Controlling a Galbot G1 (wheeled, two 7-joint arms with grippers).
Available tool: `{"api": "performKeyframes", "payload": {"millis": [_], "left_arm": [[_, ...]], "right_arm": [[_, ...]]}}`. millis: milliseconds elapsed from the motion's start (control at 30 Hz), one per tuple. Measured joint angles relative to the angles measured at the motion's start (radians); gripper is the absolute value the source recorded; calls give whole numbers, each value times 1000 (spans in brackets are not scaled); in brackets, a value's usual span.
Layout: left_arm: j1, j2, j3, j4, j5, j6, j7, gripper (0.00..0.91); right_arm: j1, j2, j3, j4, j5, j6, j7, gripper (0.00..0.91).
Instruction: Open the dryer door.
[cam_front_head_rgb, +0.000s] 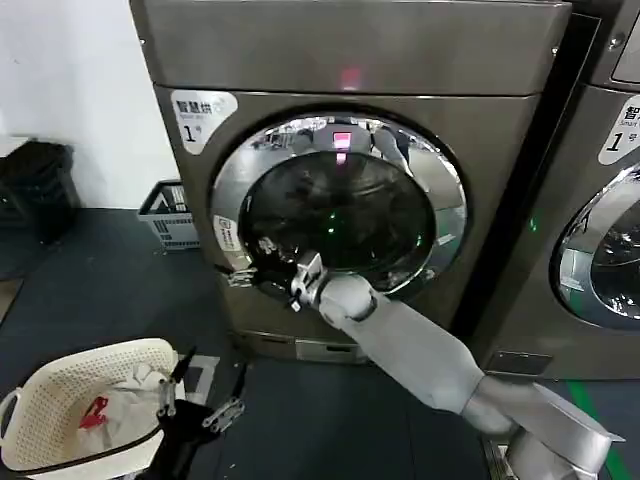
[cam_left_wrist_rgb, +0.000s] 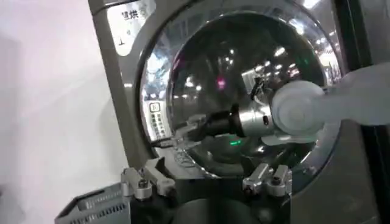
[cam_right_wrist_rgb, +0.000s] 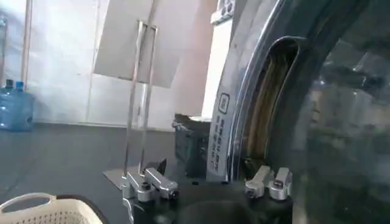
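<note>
One right hand (cam_front_head_rgb: 245, 277) sits at the dryer door (cam_front_head_rgb: 338, 205) chrome ring's left edge.

Grey-shelled arm, black-and-metal grippers

The right arm (cam_front_head_rgb: 420, 350) wears smooth pale grey casing with a rounded wrist joint and silver collar; the left gripper (cam_front_head_rgb: 200, 395) has black fingers with screwed silver metal knuckles.

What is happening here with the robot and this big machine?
The robot is working on opening the dryer door of the dryer. Its right gripper is stretched out to the lower left edge of the door's chrome ring, with fingers open. In the right wrist view there is a grip recess in the door's ring; the door is still shut, not swung open. The left gripper waits low, open, beside a white laundry basket on the floor.
</note>
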Motion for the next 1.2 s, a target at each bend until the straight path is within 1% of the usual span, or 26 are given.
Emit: {"api": "performKeyframes", "payload": {"millis": [233, 367, 467, 667, 933, 1033, 1200], "left_arm": [[-4, 1, -3, 1, -4, 1, 1, 907], [-9, 4, -14, 4, -13, 3, 2, 907], [-16, 6, -26, 8, -26, 8, 4, 907], [-32, 14, -62, 11, -55, 16, 13, 907], [-33, 14, -83, 13, -63, 17, 16, 907], [-40, 16, -101, 14, -103, 22, 20, 907], [-61, 28, -142, 20, -178, 33, 41, 907]], "right_arm": [[1, -33, -12, 30, 19, -8, -41, 907], [-6, -64, -19, 63, 26, -9, -82, 907], [-11, -87, -25, 94, 46, -9, -107, 907], [-14, -120, -38, 148, 50, -11, -162, 907], [-16, -149, -43, 188, 52, -10, -212, 907], [-22, -174, -45, 220, 78, -13, -237, 907], [-28, -229, -49, 284, 89, -15, -288, 907]]}}
